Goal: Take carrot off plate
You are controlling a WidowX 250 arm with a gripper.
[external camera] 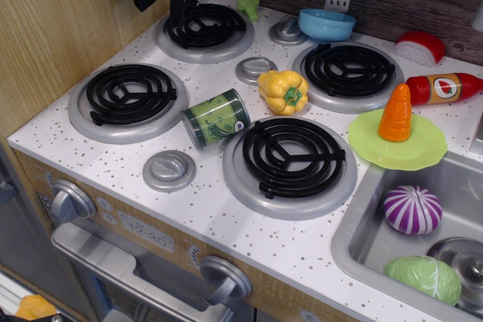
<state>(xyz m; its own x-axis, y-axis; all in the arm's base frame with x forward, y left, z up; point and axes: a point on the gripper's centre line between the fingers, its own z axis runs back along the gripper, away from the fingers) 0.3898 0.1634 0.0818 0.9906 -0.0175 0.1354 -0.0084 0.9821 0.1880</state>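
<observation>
The carrot [396, 113] stands upright, tip up, on the lime-green plate [423, 154], which lies on the white speckled surface [226, 209] at the right, just beside the sink [362, 239]. A ketchup bottle [443, 88] lies just beyond the plate. The yellow pepper [283, 91] and a green can [216, 118] on its side sit between the burners. The gripper [179, 16] hangs over the far-left burner [205, 29], well apart from the carrot; its dark fingers are open.
</observation>
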